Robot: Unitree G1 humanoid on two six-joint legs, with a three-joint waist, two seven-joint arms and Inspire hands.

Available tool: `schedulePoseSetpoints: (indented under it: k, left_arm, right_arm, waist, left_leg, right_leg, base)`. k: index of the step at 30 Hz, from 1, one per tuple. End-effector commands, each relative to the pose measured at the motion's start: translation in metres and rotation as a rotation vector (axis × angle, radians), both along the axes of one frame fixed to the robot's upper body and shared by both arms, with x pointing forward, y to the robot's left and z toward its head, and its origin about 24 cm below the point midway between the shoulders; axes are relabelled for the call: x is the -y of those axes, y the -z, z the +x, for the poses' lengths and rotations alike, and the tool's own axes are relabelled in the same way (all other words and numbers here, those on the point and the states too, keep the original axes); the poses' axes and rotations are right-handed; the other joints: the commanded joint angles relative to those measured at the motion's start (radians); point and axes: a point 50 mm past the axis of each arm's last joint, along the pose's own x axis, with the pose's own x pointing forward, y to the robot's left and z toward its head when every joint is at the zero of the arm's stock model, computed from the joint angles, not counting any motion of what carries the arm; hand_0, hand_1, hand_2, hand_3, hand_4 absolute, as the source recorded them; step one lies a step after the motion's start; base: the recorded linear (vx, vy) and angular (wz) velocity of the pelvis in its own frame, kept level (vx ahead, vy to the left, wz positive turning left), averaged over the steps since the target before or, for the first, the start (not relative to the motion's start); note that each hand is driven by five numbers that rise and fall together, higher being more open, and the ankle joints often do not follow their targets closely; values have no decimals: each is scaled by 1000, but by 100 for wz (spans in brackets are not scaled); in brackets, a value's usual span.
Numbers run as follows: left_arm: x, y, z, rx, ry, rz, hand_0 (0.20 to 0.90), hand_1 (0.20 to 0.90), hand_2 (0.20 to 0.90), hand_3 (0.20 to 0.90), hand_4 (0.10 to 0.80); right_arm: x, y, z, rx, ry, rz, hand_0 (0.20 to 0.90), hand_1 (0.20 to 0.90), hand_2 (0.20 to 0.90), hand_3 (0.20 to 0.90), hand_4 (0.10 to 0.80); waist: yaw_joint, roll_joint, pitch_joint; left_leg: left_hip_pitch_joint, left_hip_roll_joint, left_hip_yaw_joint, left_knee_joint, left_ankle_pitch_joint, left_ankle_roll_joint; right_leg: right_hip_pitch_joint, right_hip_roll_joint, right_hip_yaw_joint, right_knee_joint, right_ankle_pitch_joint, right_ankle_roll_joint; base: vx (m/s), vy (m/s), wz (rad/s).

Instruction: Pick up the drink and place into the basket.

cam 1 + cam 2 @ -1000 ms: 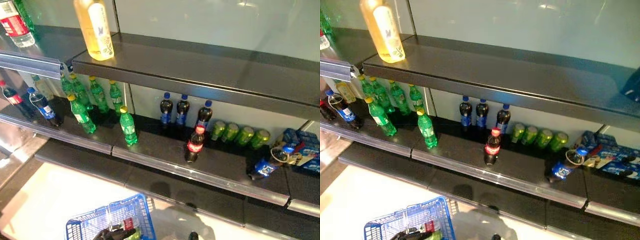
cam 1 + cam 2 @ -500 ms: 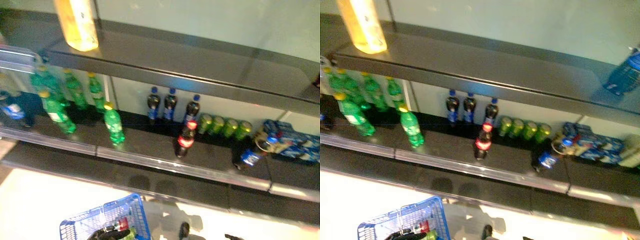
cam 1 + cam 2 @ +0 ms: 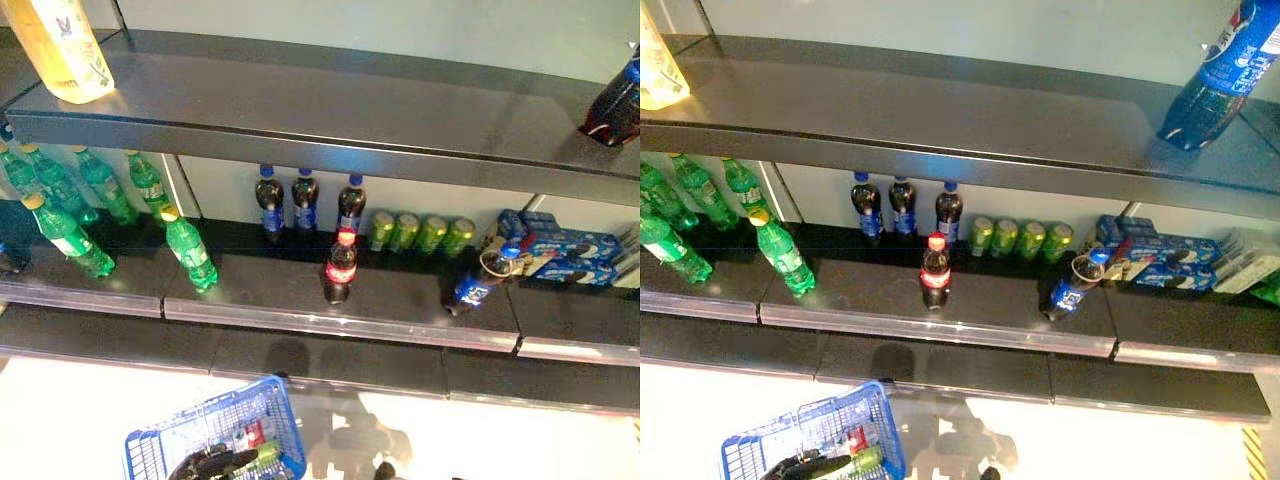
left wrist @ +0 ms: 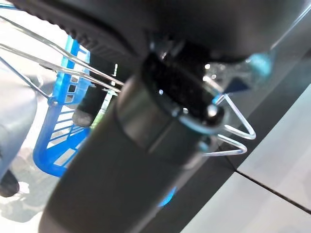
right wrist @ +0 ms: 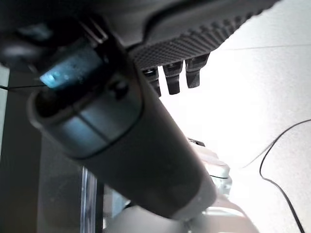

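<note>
A dark cola bottle with a red cap (image 3: pixel 340 270) stands alone near the front of the middle shelf (image 3: pixel 260 300). Behind it stand three dark bottles with blue caps (image 3: pixel 305 200). Low on the left hangs a blue wire basket (image 3: pixel 160 450) with a red-labelled and a green bottle inside. My left hand (image 3: pixel 213 463) is curled round its wire handle (image 4: pixel 228 141). My right hand (image 5: pixel 172 73) hangs over the floor, fingers relaxed, holding nothing, far from the shelves.
Green bottles (image 3: pixel 188 250) fill the shelf's left part; green cans (image 3: pixel 420 232), a leaning blue-labelled bottle (image 3: pixel 478 285) and blue boxes (image 3: pixel 560 245) lie right. On the top shelf stand a yellow bottle (image 3: pixel 60 45) and a large blue-labelled bottle (image 3: pixel 1225 65).
The whole picture has shifted: the camera turned to the right, bringing the right end of the shelves into sight. The bottles stand as before and the basket stays in my left hand.
</note>
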Motion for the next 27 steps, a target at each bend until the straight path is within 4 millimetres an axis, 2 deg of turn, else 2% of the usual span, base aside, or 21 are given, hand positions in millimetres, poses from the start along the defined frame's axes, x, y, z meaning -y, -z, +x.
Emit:
schedulePoseSetpoints:
  k: [1,6,9,11,12,13,14,15,17,20,24,27]
  left_arm:
    - [-15,-25,48,277,-16,38,300,300,300,200,100]
    - [-15,-27,53,302,-33,28,300,300,300,200,100]
    - [-17,-32,65,326,-4,51,300,300,300,200,100]
    - [-17,-33,66,333,-24,55,300,300,300,200,100]
    - [-16,-33,67,335,-4,40,300,300,300,200,100]
    - [-14,-32,66,332,10,34,300,300,300,200,100]
    - [-11,-30,63,325,24,28,300,300,300,200,100]
    - [-6,-26,57,316,24,17,300,300,300,200,100]
    - [-2,-23,52,314,0,1,300,300,300,200,100]
    - [3,-21,53,298,36,-15,300,300,300,200,100]
    - [-11,-26,57,299,6,13,300,300,300,200,100]
    - [-17,-27,55,290,14,31,300,300,300,200,100]
  right_arm:
    - [11,-4,7,6,-3,-45,900,900,900,900,800]
    - [13,-5,8,8,-19,-41,900,900,900,900,800]
    - [12,-6,21,37,-9,-30,900,900,900,900,800]
    - [13,-7,23,34,-14,-25,900,900,900,900,800]
    - [15,-7,19,34,6,-31,900,900,900,900,800]
    - [15,-7,18,32,10,-36,900,900,900,900,800]
    - [15,-6,17,29,14,-42,900,900,900,900,800]
    - [17,-7,15,23,14,-56,900,900,900,900,800]
    - [21,-8,13,16,9,-74,900,900,900,900,800]
    - [28,-9,3,8,62,-103,900,900,900,900,800]
    - [24,-5,-13,-13,74,-68,900,900,900,900,800]
    - [17,-3,-13,-4,75,-51,900,900,900,900,800]
  waist:
    - [14,15,-46]
    - [18,20,-34]
    - [34,32,14]
    - [31,40,25]
    - [12,42,31]
    - [5,39,27]
    - [0,34,29]
    - [2,24,23]
    - [4,17,11]
    - [-7,44,-7]
    - [-24,45,-17]
    - [-14,37,-16]
  left_leg:
    - [-25,-48,-8,8,13,58]
    - [-37,-45,-36,45,7,55]
    - [-111,-28,-105,139,0,45]
    - [-120,-6,-89,135,19,30]
    - [-107,36,-4,125,45,7]
    - [-104,43,11,129,44,7]
    - [-95,40,9,139,35,9]
    - [-98,17,-32,184,10,15]
    - [-102,-4,-69,207,-10,20]
    - [-66,9,-30,101,26,14]
    - [-21,-24,-26,27,20,30]
    - [-18,-33,-18,30,7,42]
  right_leg:
    - [25,20,27,84,-40,-6]
    - [7,29,28,134,-63,-16]
    - [-90,34,20,266,-92,-29]
    - [-90,41,8,256,-100,-39]
    - [-67,37,-24,230,-104,-40]
    - [-61,31,-35,215,-99,-42]
    - [-52,22,-37,211,-99,-43]
    - [-43,11,-15,196,-89,-46]
    - [-38,0,5,182,-78,-44]
    - [-11,-3,-16,186,-90,-34]
    - [-37,-28,0,215,-31,18]
    - [-44,-44,-7,210,-10,39]
  base:
    - [-15,-12,17]
    - [-44,-49,16]
    - [-169,-168,35]
    - [-117,-83,51]
    - [-83,22,45]
    - [-78,63,74]
    - [-24,119,82]
    - [6,145,63]
    - [39,216,7]
    - [73,250,3]
    - [70,134,3]
    - [12,9,8]
